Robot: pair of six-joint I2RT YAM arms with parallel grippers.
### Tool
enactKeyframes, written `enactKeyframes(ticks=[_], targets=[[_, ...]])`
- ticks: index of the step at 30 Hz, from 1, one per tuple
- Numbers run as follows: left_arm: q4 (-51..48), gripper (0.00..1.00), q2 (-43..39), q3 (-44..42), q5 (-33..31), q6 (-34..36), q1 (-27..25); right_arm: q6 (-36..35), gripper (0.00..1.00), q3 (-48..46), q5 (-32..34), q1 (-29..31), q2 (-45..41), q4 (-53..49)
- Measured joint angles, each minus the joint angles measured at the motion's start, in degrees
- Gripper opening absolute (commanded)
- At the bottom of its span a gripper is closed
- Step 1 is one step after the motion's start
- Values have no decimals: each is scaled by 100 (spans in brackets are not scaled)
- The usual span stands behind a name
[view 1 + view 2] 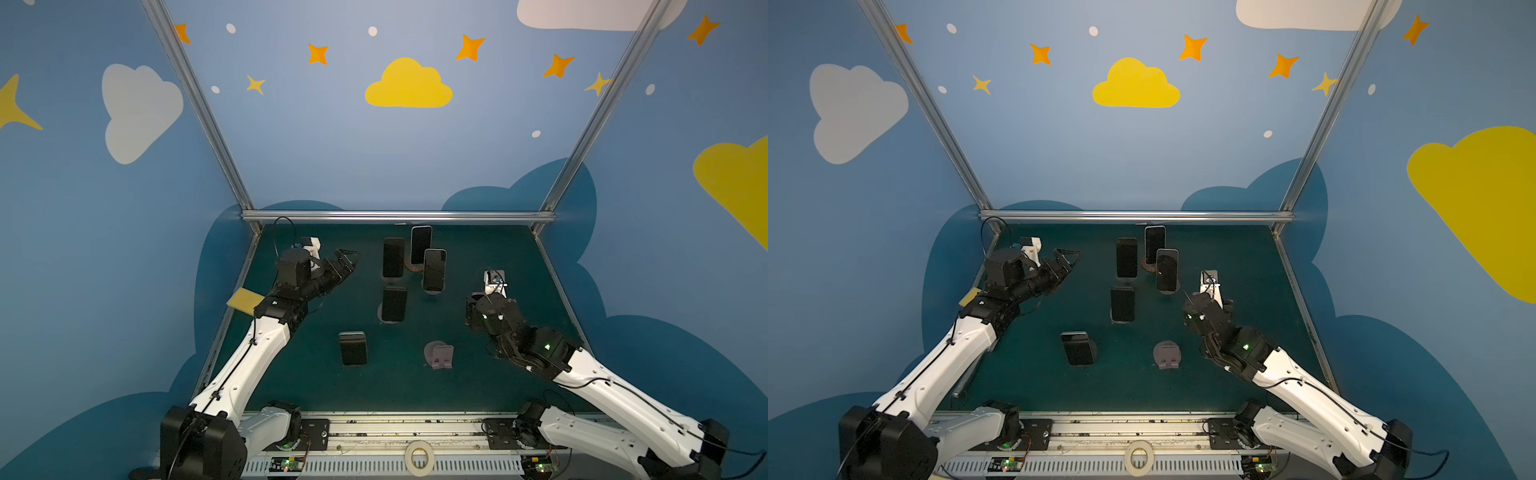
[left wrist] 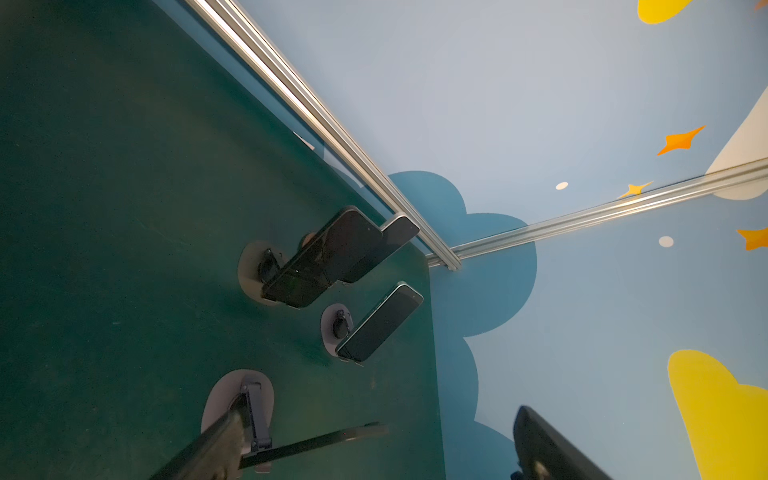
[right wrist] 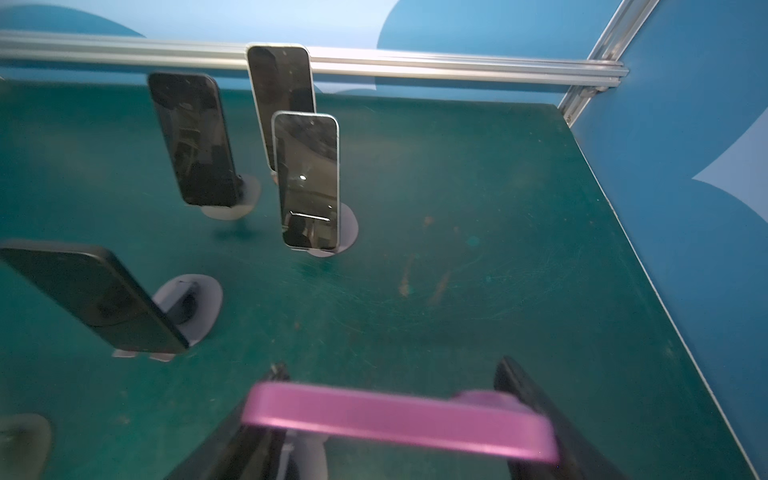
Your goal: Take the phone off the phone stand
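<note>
My right gripper is shut on a pink phone, which lies crosswise between the two fingers and is held above the green table. In a top view that gripper hovers right of centre, behind and to the right of an empty grey phone stand that also shows in the other eye's picture. The left gripper is open and empty at the back left, pointing toward the standing phones. In the left wrist view its fingers stand wide apart.
Several dark phones rest on stands in the middle and back of the table, among them one at the back, one in the centre and one front left. An aluminium rail bounds the back. A tape roll lies in front.
</note>
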Motion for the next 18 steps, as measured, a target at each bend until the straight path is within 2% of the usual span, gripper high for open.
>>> enactKeyframes(ticks=[9,18], targets=[[-22,100,74,98,131,24,-136,-966,60,-118,-1058,-1644,422,866],[-20,100,57,127,155,50,-136,-1515,61,264,-1788,-2487,1766,1405]])
